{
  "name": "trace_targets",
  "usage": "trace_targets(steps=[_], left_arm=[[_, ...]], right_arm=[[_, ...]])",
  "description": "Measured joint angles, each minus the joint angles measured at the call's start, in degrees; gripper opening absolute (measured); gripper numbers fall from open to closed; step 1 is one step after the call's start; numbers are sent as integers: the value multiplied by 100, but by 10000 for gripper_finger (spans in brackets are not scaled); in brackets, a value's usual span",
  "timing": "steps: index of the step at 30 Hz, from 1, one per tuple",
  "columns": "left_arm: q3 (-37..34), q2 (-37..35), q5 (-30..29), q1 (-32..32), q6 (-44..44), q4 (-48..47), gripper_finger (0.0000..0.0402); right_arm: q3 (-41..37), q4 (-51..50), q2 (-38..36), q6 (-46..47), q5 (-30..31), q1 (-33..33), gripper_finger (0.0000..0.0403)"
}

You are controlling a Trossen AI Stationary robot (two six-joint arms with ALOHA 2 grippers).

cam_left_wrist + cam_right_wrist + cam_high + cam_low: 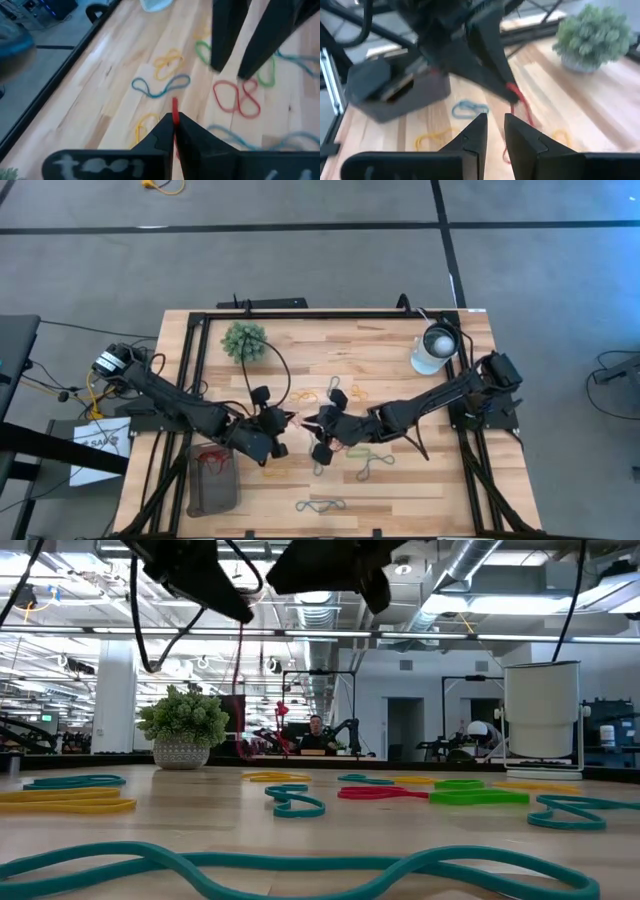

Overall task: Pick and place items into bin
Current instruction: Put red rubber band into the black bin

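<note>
- The left gripper point(174, 131) is clamped shut on a red band point(175, 111) above the middle of the desk point(380, 340).
- The right gripper point(495, 131) faces it, fingers a little apart around nothing, tips just beside the dangling band.
- Loose bands lie scattered on the wood, among them a red one point(236, 96).
- The bin point(212, 480) sits at the desk's near-left corner, red bands inside.
- A plant point(244, 341) stands at the far edge.
</note>
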Motion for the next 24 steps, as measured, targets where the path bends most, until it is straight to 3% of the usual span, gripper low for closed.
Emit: trace_targets(steps=[3, 10, 16, 20, 24], left_arm=[[0, -124, 15, -162, -166, -419, 1], [0, -814, 265, -923, -1737, -1528, 0], [0, -1541, 298, -1839, -2867, -2436, 0], [2, -1947, 875, -2364, -3195, -3049, 0], [4, -2137, 1501, -2729, -4124, -3954, 0]], right_arm=[[0, -306, 0, 275, 11, 132, 61], [0, -1119, 0, 920, 88, 491, 60], [0, -1302, 0, 1059, 697, 848, 60], [0, -1277, 0, 1059, 792, 991, 60], [0, -1271, 0, 1059, 796, 1015, 60]])
